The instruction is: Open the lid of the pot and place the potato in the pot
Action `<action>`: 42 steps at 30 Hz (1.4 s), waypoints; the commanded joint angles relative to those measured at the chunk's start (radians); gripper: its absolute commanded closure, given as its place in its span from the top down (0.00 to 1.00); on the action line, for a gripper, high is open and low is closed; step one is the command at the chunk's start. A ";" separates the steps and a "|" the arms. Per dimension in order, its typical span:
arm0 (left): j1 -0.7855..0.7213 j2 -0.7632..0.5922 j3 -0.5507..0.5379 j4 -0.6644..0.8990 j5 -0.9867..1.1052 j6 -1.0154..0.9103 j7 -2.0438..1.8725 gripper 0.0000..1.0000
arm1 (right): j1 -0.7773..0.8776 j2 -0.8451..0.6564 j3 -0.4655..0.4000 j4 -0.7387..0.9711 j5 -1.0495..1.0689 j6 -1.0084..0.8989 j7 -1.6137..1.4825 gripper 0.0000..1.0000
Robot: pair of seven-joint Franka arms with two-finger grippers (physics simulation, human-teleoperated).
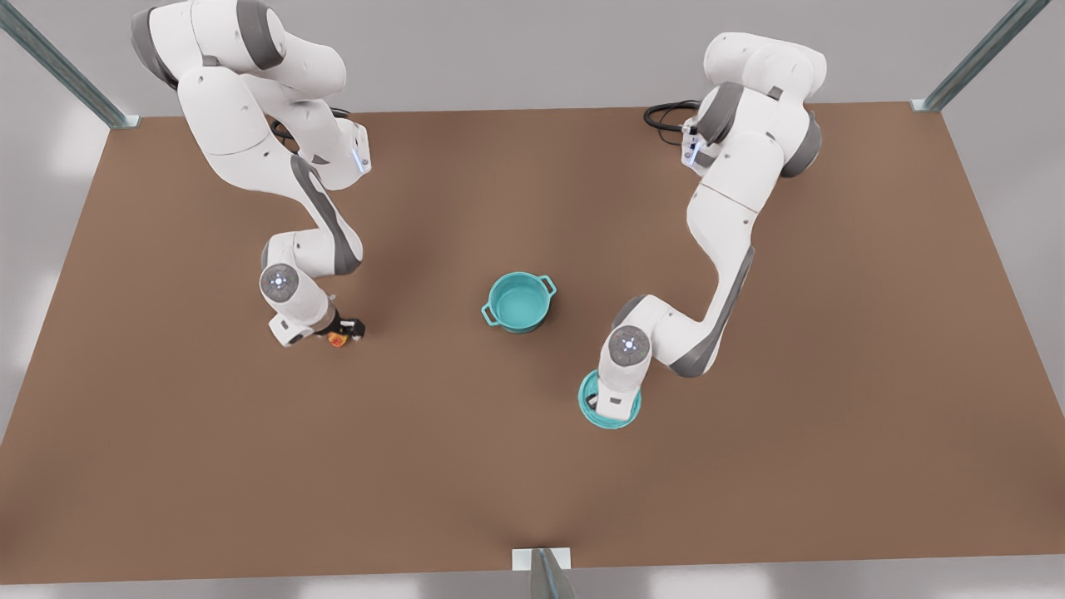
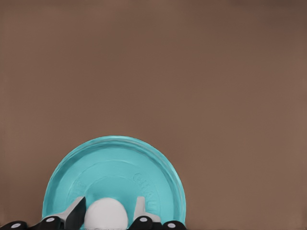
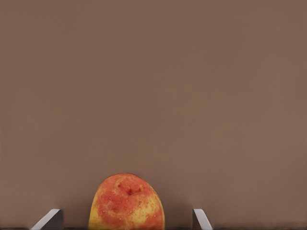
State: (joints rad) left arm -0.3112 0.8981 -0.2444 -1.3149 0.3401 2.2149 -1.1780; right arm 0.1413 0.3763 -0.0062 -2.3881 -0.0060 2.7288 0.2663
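Observation:
The teal pot (image 1: 518, 302) stands uncovered in the middle of the table, its teal inside showing. The pot lid (image 2: 115, 177), a flat teal disc with a white knob (image 2: 106, 214), sits low over the table toward the front view's right (image 1: 592, 409), apart from the pot. My left gripper (image 2: 108, 211) is shut on that knob, and its wrist covers most of the lid in the front view. The potato (image 3: 125, 203), yellow-orange with red blotches, lies on the table at the front view's left (image 1: 337, 339). My right gripper (image 3: 125, 212) is open with one finger on each side of it, not touching.
The brown table (image 1: 749, 466) stretches bare around the pot. Metal frame posts (image 1: 965, 71) stand at the far corners, and another (image 1: 545, 574) stands at the middle of the near edge. Black cables (image 1: 666, 112) lie by one arm's base.

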 commanded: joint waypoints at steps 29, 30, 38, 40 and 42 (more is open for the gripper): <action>0.492 -0.688 -0.006 -0.225 -0.319 -0.541 1.129 1.00 | 0.001 -0.135 0.032 0.030 0.004 -0.158 0.146 0.49; 0.489 -0.686 -0.007 -0.225 -0.317 -0.541 1.129 1.00 | 0.001 -0.138 0.038 0.037 0.020 -0.161 0.148 0.49; 0.494 -0.685 -0.006 -0.222 -0.323 -0.532 1.130 1.00 | 0.004 -0.172 0.201 0.233 0.043 -0.437 0.422 0.48; 0.498 -0.685 -0.003 -0.221 -0.332 -0.497 1.129 1.00 | 0.012 -0.171 0.238 0.288 0.043 -0.497 0.488 0.48; 0.494 -0.683 -0.003 -0.222 -0.325 -0.497 1.130 1.00 | 0.067 -0.163 0.242 0.346 0.050 -0.554 0.556 0.48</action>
State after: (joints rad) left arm 0.1847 0.2181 -0.2463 -1.5361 0.0128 1.6991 -0.1575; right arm 0.1954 0.2116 0.2317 -2.0620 0.0501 2.3311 0.4635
